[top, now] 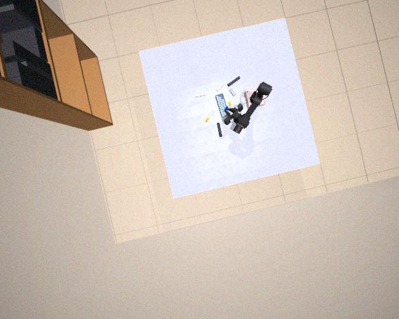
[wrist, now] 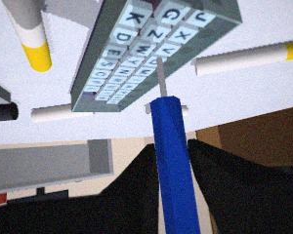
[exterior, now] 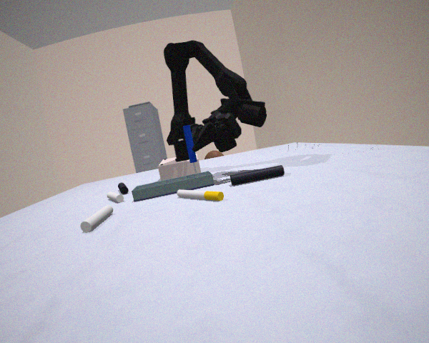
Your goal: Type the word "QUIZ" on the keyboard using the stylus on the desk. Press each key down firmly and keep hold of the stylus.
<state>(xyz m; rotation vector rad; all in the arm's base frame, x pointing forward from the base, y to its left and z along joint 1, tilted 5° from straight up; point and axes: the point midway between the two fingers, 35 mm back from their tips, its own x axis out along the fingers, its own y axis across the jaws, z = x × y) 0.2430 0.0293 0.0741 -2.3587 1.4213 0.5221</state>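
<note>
My gripper (top: 227,109) (exterior: 192,148) (wrist: 171,148) is shut on the blue stylus (top: 226,107) (exterior: 189,141) (wrist: 171,122). The stylus stands nearly upright in the exterior view, its thin grey tip pointing down. The grey-green keyboard (top: 221,102) (exterior: 174,185) (wrist: 212,35) lies below it. In the wrist view the tip overlaps the keyboard's outer letter row, at a round letter beside the V key (wrist: 169,50). The tip partly hides that letter, so I cannot tell Q from O. Whether the tip touches a key is not clear.
A black stick (top: 219,129) (exterior: 257,175) lies off one end of the keyboard. A white-and-yellow marker (top: 209,115) (exterior: 199,194) lies alongside. White sticks (top: 201,95) (exterior: 97,219) and another dark stick (top: 233,80) (exterior: 122,188) lie beyond the other end.
</note>
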